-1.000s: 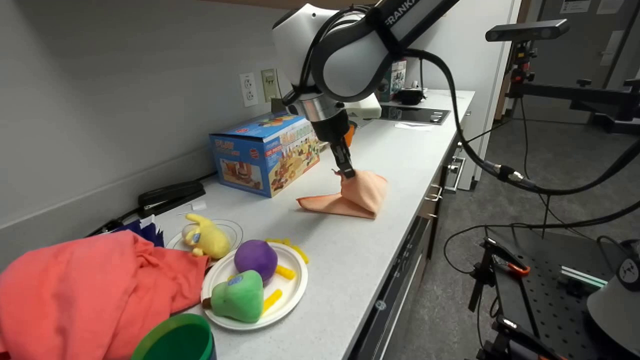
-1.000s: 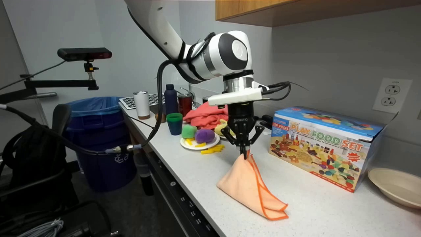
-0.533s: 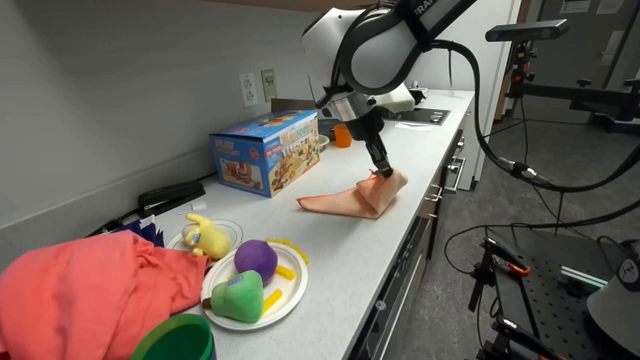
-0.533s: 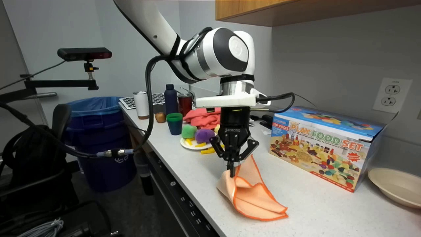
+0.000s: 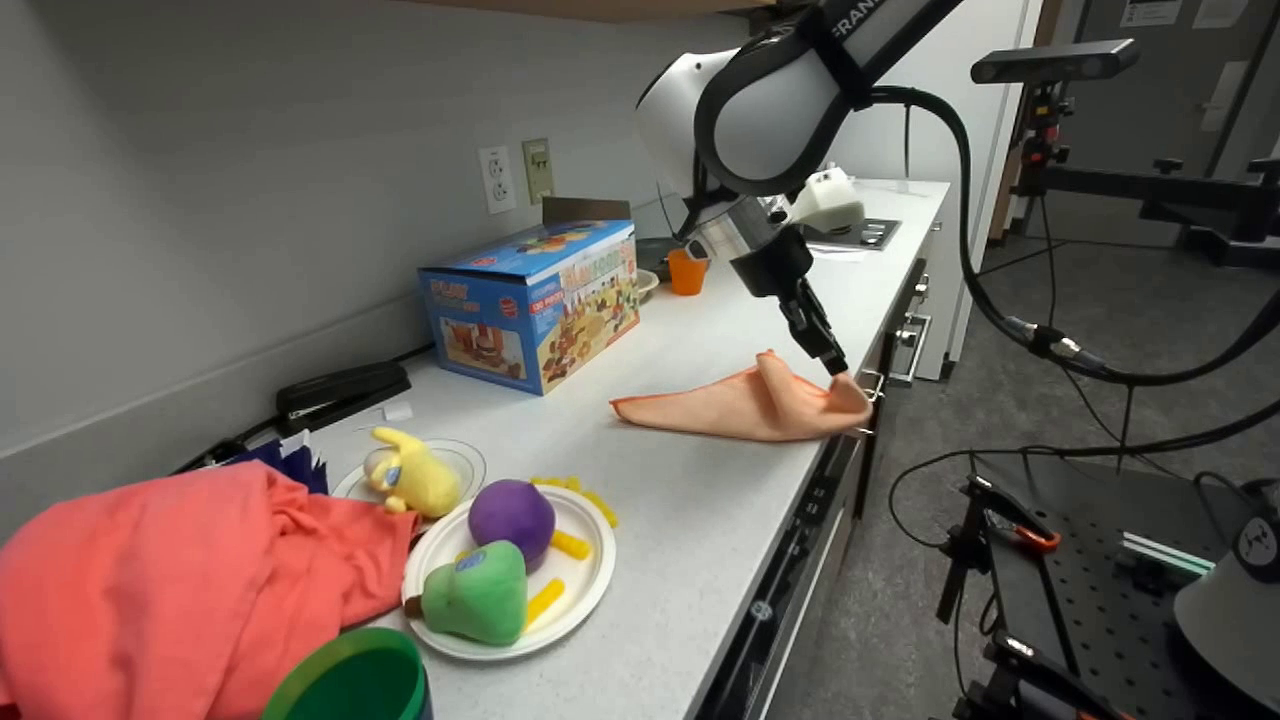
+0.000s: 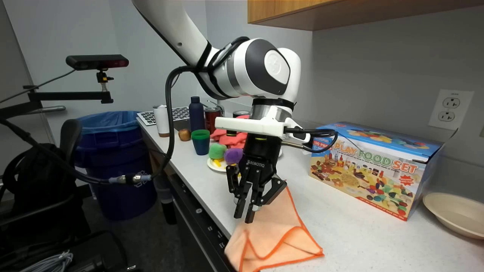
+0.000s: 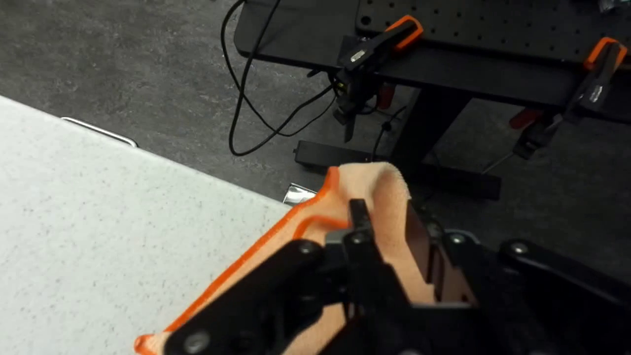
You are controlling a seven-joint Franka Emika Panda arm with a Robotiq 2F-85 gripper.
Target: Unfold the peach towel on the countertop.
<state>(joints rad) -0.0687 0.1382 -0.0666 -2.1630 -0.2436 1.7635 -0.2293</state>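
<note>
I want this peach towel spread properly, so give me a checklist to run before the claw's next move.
1. Claw open: ok, jaws apart.
2. Claw clear of the peach towel: cannot tell whether they touch.
3. Peach towel spread flat: not ok, folds show.
4. Peach towel wholly on the countertop: not ok, one end reaches past its front edge.
5. Blue box apart from the peach towel: ok.
6. White plate apart from the peach towel: ok.
</note>
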